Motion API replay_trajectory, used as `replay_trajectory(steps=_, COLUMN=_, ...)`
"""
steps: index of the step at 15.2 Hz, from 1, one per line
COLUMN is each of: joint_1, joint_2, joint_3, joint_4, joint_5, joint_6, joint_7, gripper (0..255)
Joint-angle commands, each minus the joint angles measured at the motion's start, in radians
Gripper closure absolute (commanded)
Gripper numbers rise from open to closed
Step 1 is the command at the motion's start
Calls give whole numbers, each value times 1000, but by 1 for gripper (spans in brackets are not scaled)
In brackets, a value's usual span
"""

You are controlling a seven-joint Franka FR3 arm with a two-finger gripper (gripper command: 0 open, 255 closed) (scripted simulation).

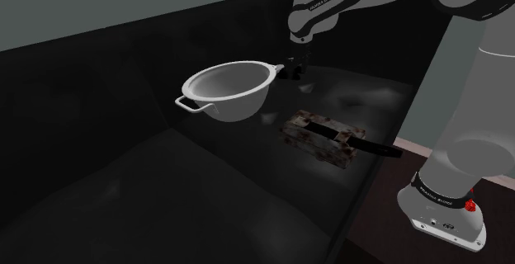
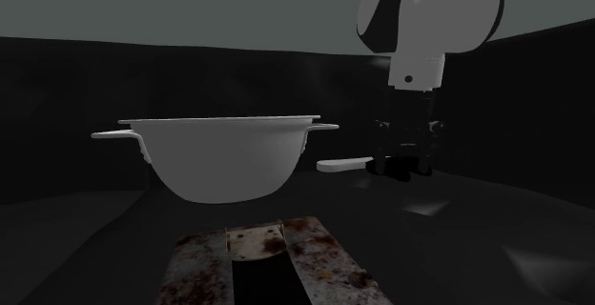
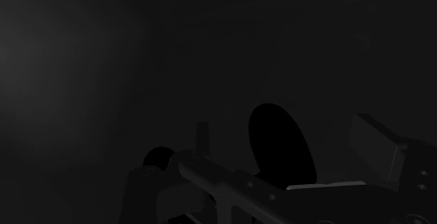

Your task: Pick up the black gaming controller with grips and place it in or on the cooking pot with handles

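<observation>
In the shoulder view, the all-black two-finger gripper hangs just beside one handle of the white, round-bottomed cooking pot. In the second exterior view, a rusty slab lies before the pot. The wrist view is too dark to tell the gripper's opening, its hold, or where the black controller is.

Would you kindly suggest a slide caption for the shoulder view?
Black gripper hanging beside a white two-handled pot, with a rust-stained block lying nearer the camera.
</observation>
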Motion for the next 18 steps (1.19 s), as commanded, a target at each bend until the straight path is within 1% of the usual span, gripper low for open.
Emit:
replay_trajectory(steps=1, joint_1=0, joint_2=0, joint_3=0, joint_4=0, joint_5=0, joint_6=0, joint_7=0, gripper=0)
replay_trajectory(steps=2, joint_1=0, joint_2=0, joint_3=0, joint_4=0, joint_5=0, joint_6=0, joint_7=0, gripper=255)
replay_trajectory(steps=11, joint_1=0, joint_2=0, joint_3=0, joint_4=0, joint_5=0, joint_6=0, joint_7=0, gripper=255)
replay_trajectory(steps=18, joint_1=1, joint_2=-29, joint_3=-2, joint_4=59, joint_5=-11, joint_6=-87, joint_7=10, gripper=255)
